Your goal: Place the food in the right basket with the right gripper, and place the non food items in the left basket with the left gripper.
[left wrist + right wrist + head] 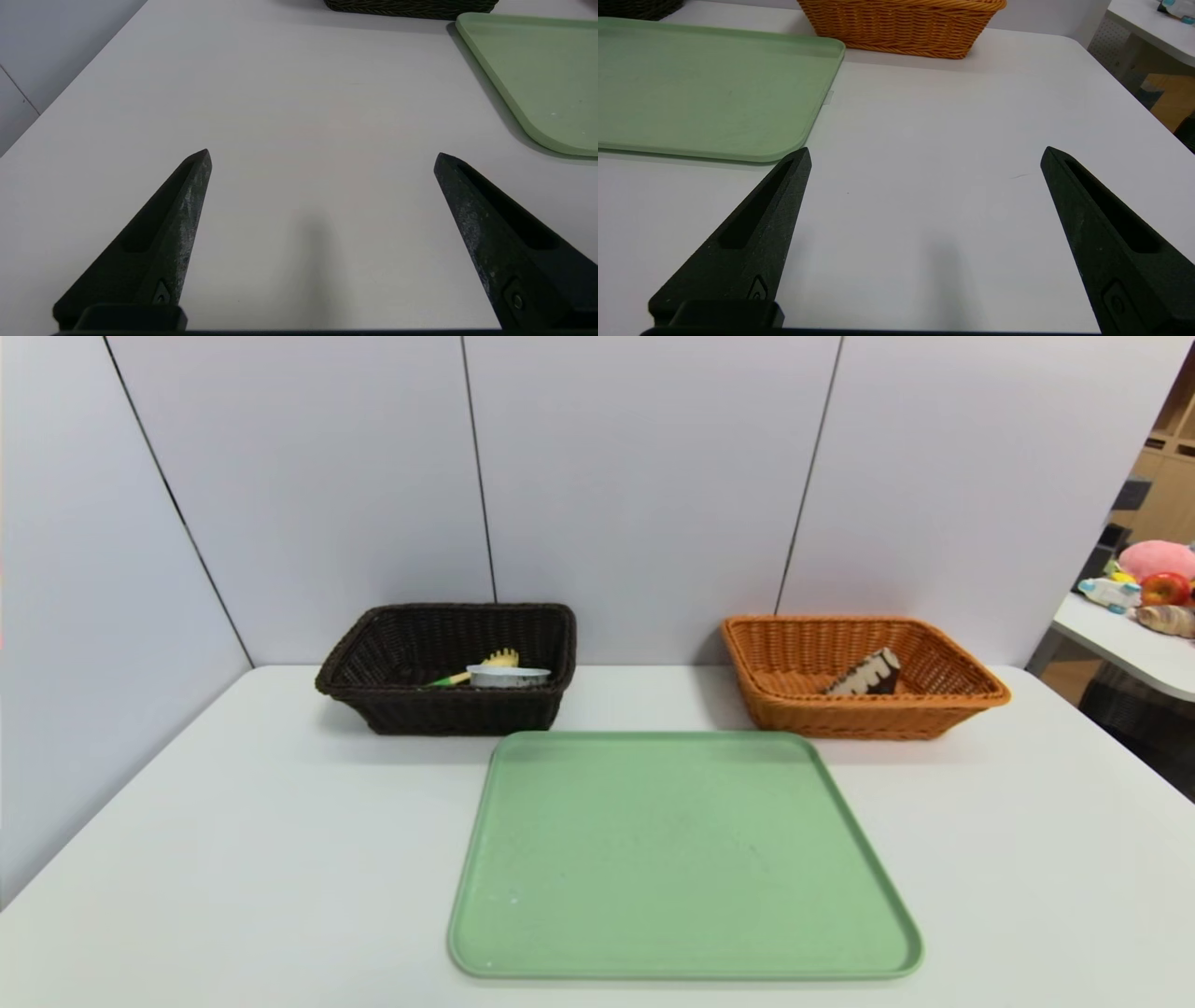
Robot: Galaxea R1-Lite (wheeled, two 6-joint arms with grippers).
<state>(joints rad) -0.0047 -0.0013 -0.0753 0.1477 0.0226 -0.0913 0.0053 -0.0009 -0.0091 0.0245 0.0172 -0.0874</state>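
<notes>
The dark brown left basket (pixel 373 644) holds a white round container (pixel 508 676) and a brush with a green handle and yellow head (pixel 485 665). In the orange right basket (pixel 971 686) a brown and cream wedge of food (pixel 868 675) leans against the wall. Neither arm shows in the head view. My left gripper (pixel 322 156) is open over bare table left of the tray, nothing between its fingers. My right gripper (pixel 926 154) is open over bare table right of the tray, also holding nothing.
A bare green tray (pixel 681 859) lies in the middle of the white table (pixel 233 859), in front of both baskets. Grey wall panels stand behind. A second table (pixel 1120 644) with toys is at the far right.
</notes>
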